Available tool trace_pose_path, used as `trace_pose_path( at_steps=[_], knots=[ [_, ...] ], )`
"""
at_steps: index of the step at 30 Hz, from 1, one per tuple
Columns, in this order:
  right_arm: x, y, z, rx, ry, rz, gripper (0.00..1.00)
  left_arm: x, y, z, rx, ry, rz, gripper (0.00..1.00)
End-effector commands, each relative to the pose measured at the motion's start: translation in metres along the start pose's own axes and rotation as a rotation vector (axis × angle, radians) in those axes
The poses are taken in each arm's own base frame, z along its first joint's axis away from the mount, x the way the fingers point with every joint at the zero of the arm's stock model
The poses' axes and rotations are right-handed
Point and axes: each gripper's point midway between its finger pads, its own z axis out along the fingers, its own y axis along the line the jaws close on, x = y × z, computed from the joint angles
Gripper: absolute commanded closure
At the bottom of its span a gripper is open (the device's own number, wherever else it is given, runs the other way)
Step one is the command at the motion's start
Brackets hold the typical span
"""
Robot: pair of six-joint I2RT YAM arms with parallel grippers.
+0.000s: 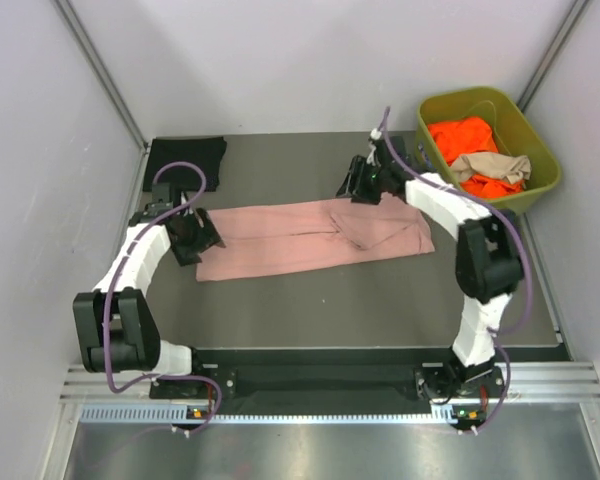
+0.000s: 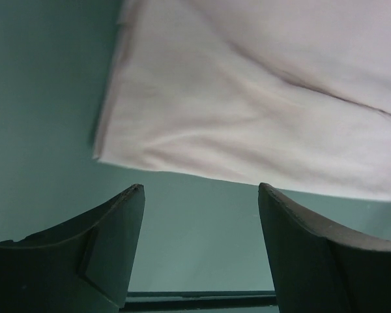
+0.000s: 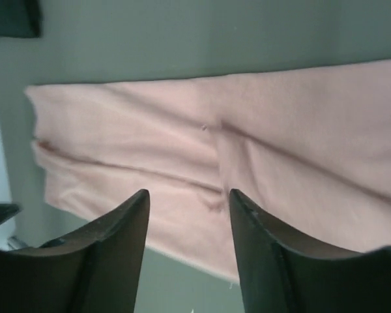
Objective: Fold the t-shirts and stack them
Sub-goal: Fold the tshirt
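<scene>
While the dusty pink t-shirt [image 1: 315, 238] lies as a long band, folded lengthwise, across the middle of the tabletop [image 1: 380, 300], both hands hang over it with nothing in them. The left hand [image 2: 202, 189] sits just off the band's left short end, its fingers apart over bare tabletop. The right hand [image 3: 189, 195] hovers above the far edge of the band's right half, its fingers likewise apart.

A black t-shirt [image 1: 185, 160] lies folded at the far left corner. An orange t-shirt [image 1: 460, 135] and a tan t-shirt [image 1: 495, 165] wait in the olive-green bin [image 1: 535, 195] at the far right.

The step in hand looks like another lengthwise fold, bringing the near long edge over the far one. To do it well, each hand should come down on a near corner, one at each short end, and pinch every layer at once, not the top sheet alone. Lift only enough to clear the cloth and carry both corners at an even pace so the edges land square. A tucked sleeve seems to sit in the right half, though the crease there is hard to read, so that side may bunch.
</scene>
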Motion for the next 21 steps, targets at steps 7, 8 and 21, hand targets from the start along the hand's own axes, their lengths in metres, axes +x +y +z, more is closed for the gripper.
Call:
trace_pose_path(
  at_steps=[7, 8, 21],
  knots=[
    [0.026, -0.087, -0.131, 0.248, -0.191, 0.197, 0.29, 0.032, 0.04, 0.012, -0.09, 0.078, -0.289, 0.24],
    [0.026, -0.088, -0.145, 0.233, -0.238, 0.216, 0.22, 0.034, 0.042, 0.013, -0.099, 0.08, -0.298, 0.23],
    [0.071, -0.174, -0.156, 0.277, -0.388, 0.42, 0.27, 0.072, 0.06, 0.028, -0.18, 0.142, -0.473, 0.21]
  ],
)
